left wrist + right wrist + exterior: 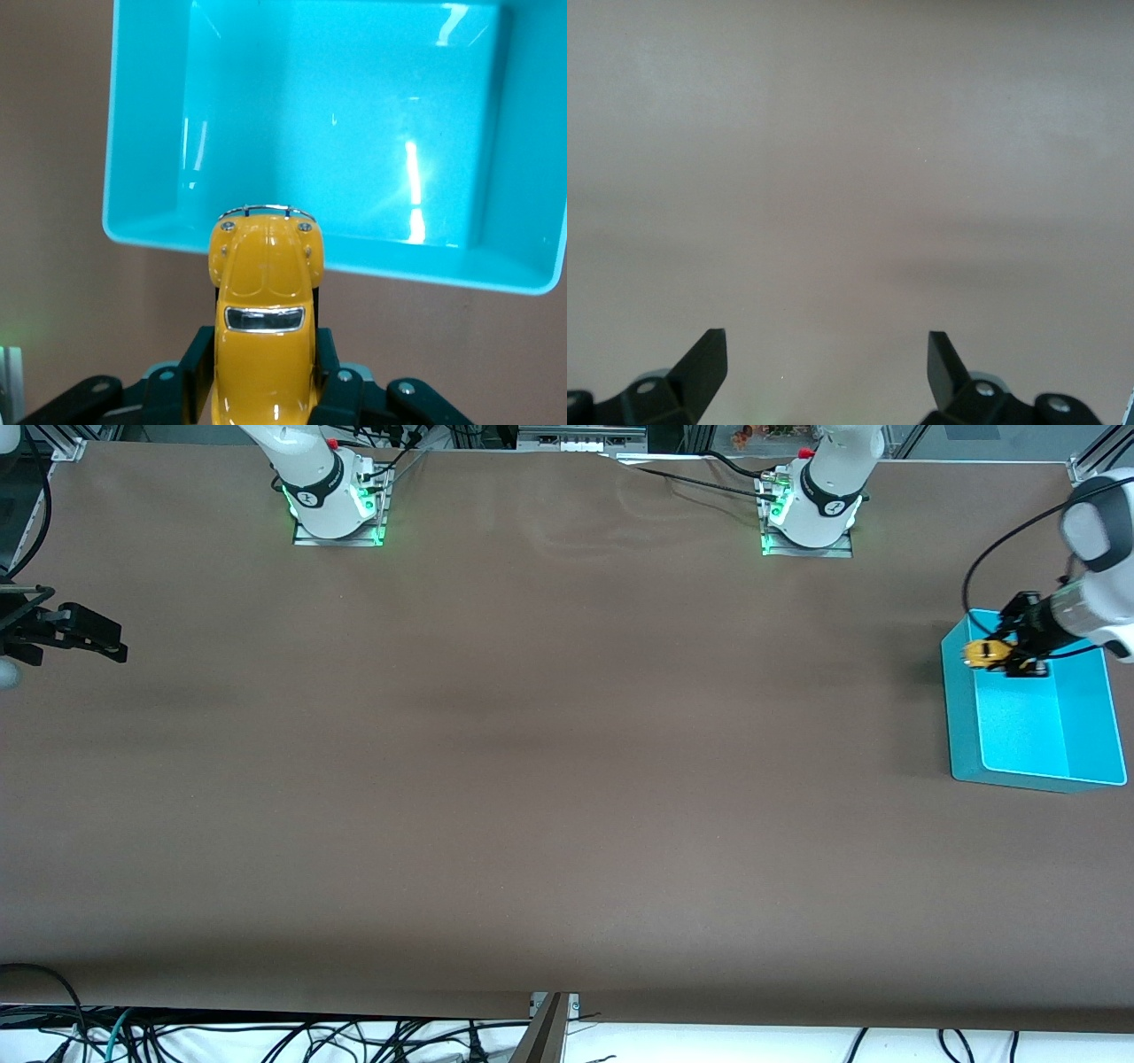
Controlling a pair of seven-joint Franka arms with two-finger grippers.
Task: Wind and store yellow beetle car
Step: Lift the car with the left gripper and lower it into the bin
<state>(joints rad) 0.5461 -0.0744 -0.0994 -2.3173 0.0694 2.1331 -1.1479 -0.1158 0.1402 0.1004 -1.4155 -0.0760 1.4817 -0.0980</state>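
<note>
Turquoise bin (1032, 731) sat at left arm's end of table. Left gripper (999, 654) hung over bin's rim, clamped on yellow beetle car (264, 323). Right gripper (827, 363) waited, fingers spread, over bare table (532, 779).

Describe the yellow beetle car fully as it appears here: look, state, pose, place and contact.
The yellow beetle car is a tiny glossy toy with a rounded yellow body, a dark window trimmed in silver, two small round lamps and a chrome bumper at its end. The left gripper is shut on its sides, holding it in the air over the rim of the turquoise bin, at the edge toward the right arm's end of the table. Its bumper end points toward the bin's inside. Its wheels are hidden. Nothing else touches it.
</note>
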